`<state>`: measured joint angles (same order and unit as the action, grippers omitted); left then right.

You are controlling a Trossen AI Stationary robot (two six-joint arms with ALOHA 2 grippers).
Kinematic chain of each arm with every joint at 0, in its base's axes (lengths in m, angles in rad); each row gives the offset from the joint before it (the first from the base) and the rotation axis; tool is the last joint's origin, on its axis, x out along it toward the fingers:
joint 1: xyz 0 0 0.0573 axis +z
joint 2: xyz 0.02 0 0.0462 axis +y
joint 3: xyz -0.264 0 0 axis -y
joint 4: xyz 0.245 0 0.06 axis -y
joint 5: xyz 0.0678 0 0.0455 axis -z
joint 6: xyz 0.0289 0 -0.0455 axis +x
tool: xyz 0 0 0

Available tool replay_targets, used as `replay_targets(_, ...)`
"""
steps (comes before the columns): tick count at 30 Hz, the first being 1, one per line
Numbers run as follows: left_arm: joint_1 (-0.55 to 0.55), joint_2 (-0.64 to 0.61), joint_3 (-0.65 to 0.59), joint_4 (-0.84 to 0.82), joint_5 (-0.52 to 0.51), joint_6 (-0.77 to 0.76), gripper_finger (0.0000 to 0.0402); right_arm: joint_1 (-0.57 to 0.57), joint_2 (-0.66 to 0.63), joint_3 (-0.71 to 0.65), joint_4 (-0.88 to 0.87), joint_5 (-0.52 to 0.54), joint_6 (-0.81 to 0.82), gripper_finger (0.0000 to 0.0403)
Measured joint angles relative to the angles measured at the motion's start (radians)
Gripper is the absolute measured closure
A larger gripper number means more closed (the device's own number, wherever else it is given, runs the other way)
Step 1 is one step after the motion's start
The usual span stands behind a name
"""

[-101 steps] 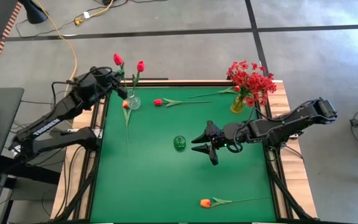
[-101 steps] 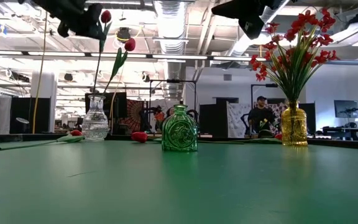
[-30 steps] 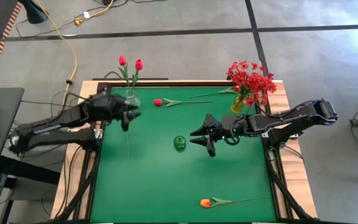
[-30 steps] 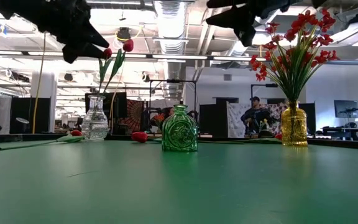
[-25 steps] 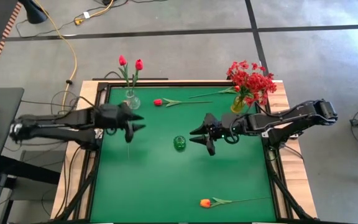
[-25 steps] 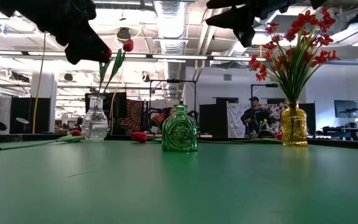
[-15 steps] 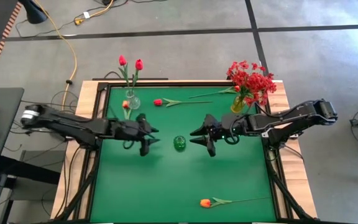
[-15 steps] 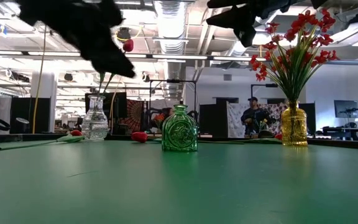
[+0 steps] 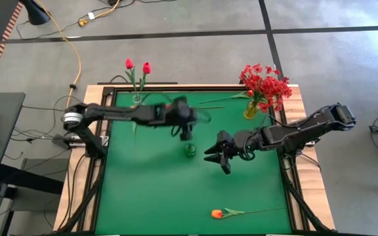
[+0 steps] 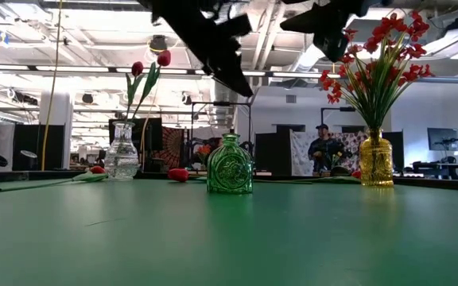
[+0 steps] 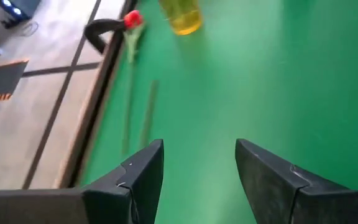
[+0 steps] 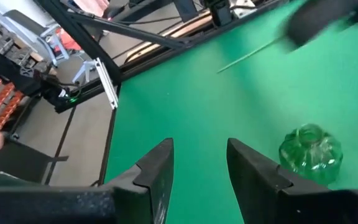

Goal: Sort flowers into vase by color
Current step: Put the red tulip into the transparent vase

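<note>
My left gripper (image 9: 197, 120) hangs open and empty over the table's middle, just beyond the green vase (image 9: 189, 150); its wrist view looks toward the yellow vase (image 11: 180, 15). My right gripper (image 9: 214, 159) stands open and empty right of the green vase (image 12: 309, 152). Two red tulips (image 9: 147, 67) stand in the clear vase (image 10: 122, 151). Red blossom sprays (image 9: 264, 82) fill the yellow vase (image 9: 251, 108). An orange tulip (image 9: 217, 214) lies near the front edge. A red tulip (image 11: 132, 18) lies by the yellow vase.
Two more tulips (image 10: 177, 174) (image 10: 96, 169) lie on the green mat behind and left of the green vase. A loose stem (image 12: 247, 56) lies toward the left side. The near half of the mat (image 9: 163, 196) holds only the orange tulip. A person (image 10: 321, 151) stands far behind.
My left gripper has swept quickly from the table's left side toward the right and slightly nearer, away from the clear vase, to above the middle beyond the green vase. My right gripper has shifted slightly toward the near edge. The left one has opened; the right one stays open.
</note>
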<state>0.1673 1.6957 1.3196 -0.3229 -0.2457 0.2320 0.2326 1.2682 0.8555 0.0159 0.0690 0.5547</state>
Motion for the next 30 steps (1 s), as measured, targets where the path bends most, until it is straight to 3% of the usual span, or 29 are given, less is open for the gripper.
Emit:
replay_targets(5,0.16,0.104,0.137,-0.065,0.095,0.072,0.0214,0.058,0.0,0.0,-0.02,0.067,0.034,0.0228)
replay_targets(11,0.277,0.235,0.184,-0.122,0.218,0.1,0.0214,0.101,0.0,0.0,-0.024,0.149,0.075,0.0228)
replay_targets(22,0.306,0.368,0.191,-0.169,0.241,0.208,0.0214,0.106,0.0,0.0,-0.035,0.17,0.1,0.0228)
replay_targets(30,0.346,0.385,0.191,-0.14,0.242,0.232,0.0214,0.105,0.0,0.0,-0.034,0.17,0.111,0.0228)
